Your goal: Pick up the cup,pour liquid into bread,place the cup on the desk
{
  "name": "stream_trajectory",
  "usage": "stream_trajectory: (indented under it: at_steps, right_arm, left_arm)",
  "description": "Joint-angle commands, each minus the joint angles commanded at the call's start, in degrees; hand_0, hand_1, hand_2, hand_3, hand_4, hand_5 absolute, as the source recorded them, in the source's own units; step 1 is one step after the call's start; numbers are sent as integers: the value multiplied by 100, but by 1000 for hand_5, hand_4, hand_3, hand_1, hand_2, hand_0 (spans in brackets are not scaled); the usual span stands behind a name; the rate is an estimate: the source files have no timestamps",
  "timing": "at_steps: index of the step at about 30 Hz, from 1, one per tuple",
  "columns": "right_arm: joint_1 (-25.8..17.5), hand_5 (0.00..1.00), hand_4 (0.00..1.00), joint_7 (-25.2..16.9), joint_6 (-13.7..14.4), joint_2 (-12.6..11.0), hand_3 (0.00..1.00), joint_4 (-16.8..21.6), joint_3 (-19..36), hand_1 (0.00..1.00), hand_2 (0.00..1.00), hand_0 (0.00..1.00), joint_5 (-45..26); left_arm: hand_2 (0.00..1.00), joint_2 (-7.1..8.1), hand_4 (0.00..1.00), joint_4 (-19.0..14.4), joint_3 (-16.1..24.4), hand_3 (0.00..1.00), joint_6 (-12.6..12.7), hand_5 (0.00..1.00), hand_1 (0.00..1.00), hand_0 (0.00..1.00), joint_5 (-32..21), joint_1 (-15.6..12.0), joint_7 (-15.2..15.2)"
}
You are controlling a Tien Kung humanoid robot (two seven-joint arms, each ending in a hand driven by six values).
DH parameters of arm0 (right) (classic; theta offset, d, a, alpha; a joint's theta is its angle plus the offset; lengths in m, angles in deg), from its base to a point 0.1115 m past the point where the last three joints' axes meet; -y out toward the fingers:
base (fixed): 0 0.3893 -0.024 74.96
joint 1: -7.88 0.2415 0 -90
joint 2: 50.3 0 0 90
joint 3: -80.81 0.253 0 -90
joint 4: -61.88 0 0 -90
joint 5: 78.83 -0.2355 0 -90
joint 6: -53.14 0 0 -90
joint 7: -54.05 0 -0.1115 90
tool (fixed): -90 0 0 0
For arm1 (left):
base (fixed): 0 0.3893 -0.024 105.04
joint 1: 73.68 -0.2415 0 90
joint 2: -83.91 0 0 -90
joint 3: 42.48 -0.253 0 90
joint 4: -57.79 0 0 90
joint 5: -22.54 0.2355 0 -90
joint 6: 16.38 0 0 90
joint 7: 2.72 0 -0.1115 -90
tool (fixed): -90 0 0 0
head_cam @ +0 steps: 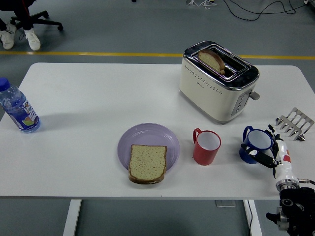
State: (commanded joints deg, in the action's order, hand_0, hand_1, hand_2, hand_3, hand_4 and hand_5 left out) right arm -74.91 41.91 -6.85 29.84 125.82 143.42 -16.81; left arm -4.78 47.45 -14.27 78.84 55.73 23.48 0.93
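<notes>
Blue cup (pixel 257 144) stands near the right end of the white surface (pixel 98 98), upright, its handle turned to the left. The right hand (pixel 269 150) comes up from the lower right corner and is at the cup's right side, its dark fingers (pixel 261 156) curled around the cup's lower front and right wall, touching it; the cup's base looks to be on or just at the surface, and I cannot tell whether it is lifted. The pale wrist runs down from the hand to the dark arm at the picture's bottom edge.

Just left of the blue cup, apart from it, a red cup (pixel 206 146) stands upright with a white inside and its handle to the left. Left of that lies a lilac plate (pixel 147 138) with one slice of brown bread (pixel 147 163) lying flat on its near part, the slice's near edge reaching over the plate's rim. Behind the cups a cream toaster (pixel 217 80) with a chrome top stands at an angle, a slice of toast (pixel 211 60) sticking up from one slot. A small metal rack (pixel 294 123) sits at the right edge, just behind the hand. Far off at the left edge a water bottle (pixel 17 108) with a blue cap stands upright, well apart from everything else. Beyond the surface, grey floor carries a yellow line (pixel 88 53).
</notes>
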Motion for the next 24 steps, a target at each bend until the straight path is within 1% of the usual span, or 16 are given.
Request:
stream_trajectory:
  at_steps: [4,5,10,11,16,17,22,23,24]
  right_arm:
    - [18,133,998,42,-31,9,954,-40,1,800,905,906,-30]
    - [22,141,998,52,-44,13,898,-53,5,764,842,867,-44]
    - [35,141,998,32,-49,20,898,-77,10,764,842,867,-110]
    - [39,145,998,28,-47,21,862,-81,8,730,788,840,-123]
    - [46,145,998,17,-69,25,862,-98,0,730,788,840,-223]
    - [48,144,997,7,-66,26,788,-106,-2,679,721,774,-243]
    - [56,144,997,-15,-83,26,788,-132,-8,679,721,774,-311]
    - [57,128,953,-40,-72,26,732,-141,-15,614,661,696,-345]
    - [58,128,953,-49,-67,26,732,-144,-18,614,661,696,-358]
  left_arm:
    - [612,2,376,1,3,553,-1,978,560,626,8,7,2]
    - [613,1,376,2,2,554,-1,976,560,627,8,7,2]
    - [613,0,376,2,7,554,0,976,560,627,2,7,3]
    - [613,-1,377,2,4,554,-1,975,559,628,1,7,4]
    - [613,-1,377,2,0,554,-2,975,559,628,-1,4,6]
    - [613,-2,377,2,0,554,-2,977,558,626,1,4,6]
    - [613,-3,377,2,4,554,-2,977,558,626,13,3,8]
    - [613,-3,376,2,4,555,-2,977,557,625,12,3,9]
    - [613,-3,376,2,4,555,-2,977,557,625,12,3,9]
